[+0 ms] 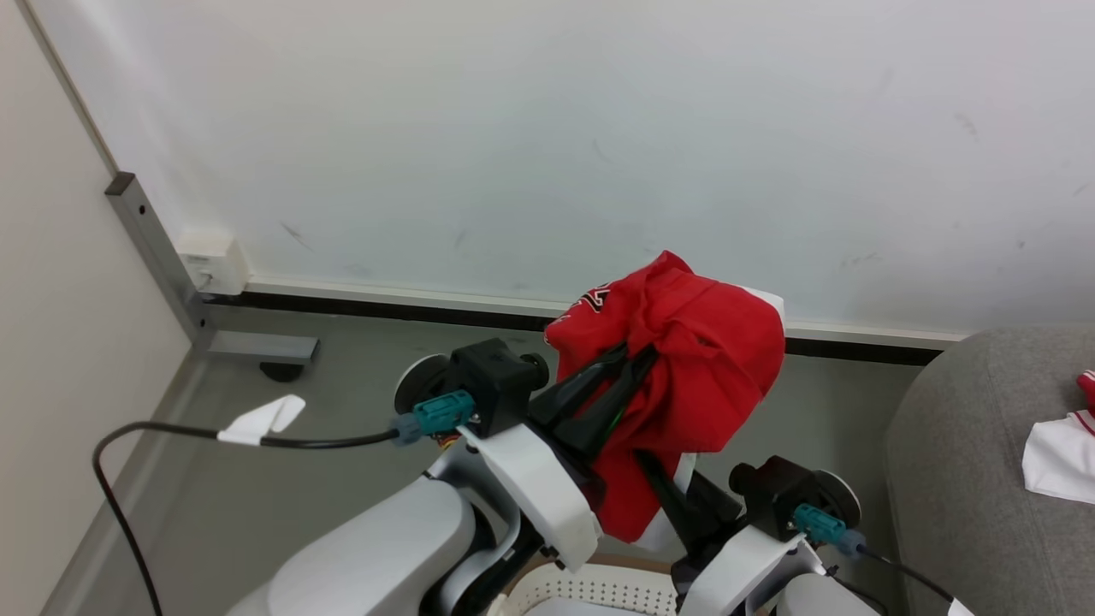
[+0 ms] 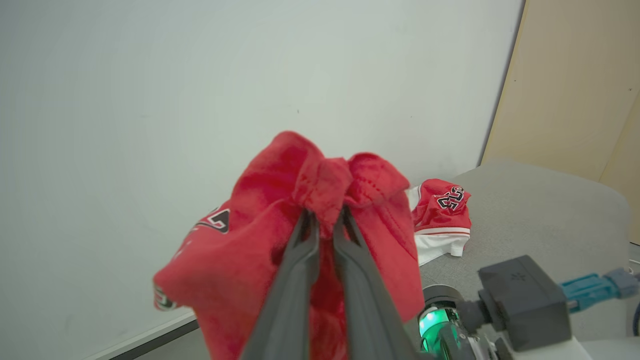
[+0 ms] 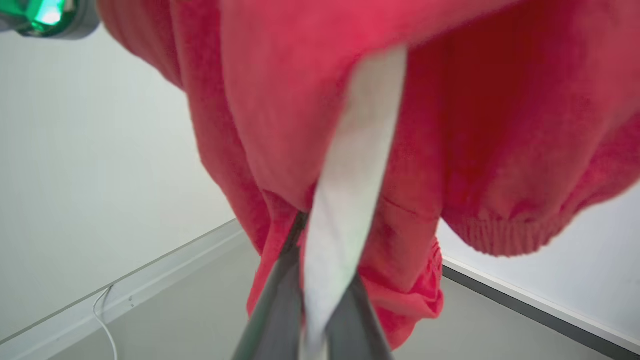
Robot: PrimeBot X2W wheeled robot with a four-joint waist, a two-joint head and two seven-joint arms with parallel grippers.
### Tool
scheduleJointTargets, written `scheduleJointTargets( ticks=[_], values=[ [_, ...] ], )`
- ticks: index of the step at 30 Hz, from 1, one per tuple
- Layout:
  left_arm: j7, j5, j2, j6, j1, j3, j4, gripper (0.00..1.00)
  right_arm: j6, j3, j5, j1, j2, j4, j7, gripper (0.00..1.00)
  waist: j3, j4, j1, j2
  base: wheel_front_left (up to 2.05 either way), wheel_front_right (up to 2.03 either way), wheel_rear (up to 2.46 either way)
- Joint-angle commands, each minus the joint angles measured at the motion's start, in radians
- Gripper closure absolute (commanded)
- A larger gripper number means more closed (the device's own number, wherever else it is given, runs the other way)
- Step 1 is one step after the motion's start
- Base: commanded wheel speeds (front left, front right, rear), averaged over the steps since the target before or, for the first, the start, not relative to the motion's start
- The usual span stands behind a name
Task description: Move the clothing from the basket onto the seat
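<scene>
Head view, nearest first: the white perforated basket (image 1: 590, 592) shows at the bottom edge, just beneath the robot's two pale forearms. Above it, the left gripper (image 1: 637, 364) is clamped on a bunched fold at the top of the red jersey (image 1: 693, 368), which hangs in the air clear of the basket. In the left wrist view its two dark fingers (image 2: 297, 270) are pinched together on a knot of red fabric. Lower down, the right gripper (image 1: 650, 469) reaches up into the hanging cloth; in its own wrist view the jaws are closed on a white strip of the same jersey. Black printed lettering shows on the jersey's upper left. A black cable (image 1: 171, 430) with a white tag trails over the grey floor (image 1: 359, 359). To the robot's right stands the grey seat (image 1: 967, 462), where a second garment (image 2: 442, 207), red and white with a printed number, lies crumpled. Behind everything rises a pale wall (image 1: 547, 128).
</scene>
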State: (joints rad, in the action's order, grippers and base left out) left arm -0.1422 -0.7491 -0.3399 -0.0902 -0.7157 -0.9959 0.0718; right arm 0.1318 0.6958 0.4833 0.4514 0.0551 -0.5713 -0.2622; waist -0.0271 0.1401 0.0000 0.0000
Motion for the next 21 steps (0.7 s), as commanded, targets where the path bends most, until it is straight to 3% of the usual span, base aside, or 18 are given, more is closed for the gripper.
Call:
scheduleJointTargets(
  ticks=[1,21],
  values=[
    [-0.003,0.001,-0.004,-0.004,0.007,0.005,-0.002,1.00,-0.002,-0.009,0.001,0.012,-0.001,0.002,-0.002,1.00,0.001,0.000,0.0000,0.0000,0.00,0.00,0.00],
    [-0.024,-0.024,-0.044,-0.019,0.028,0.030,0.034,1.00,-0.002,-0.146,-0.048,-0.042,-0.005,0.140,-0.002,1.00,0.025,-0.065,0.0000,0.0000,0.00,0.00,0.00]
  ],
)
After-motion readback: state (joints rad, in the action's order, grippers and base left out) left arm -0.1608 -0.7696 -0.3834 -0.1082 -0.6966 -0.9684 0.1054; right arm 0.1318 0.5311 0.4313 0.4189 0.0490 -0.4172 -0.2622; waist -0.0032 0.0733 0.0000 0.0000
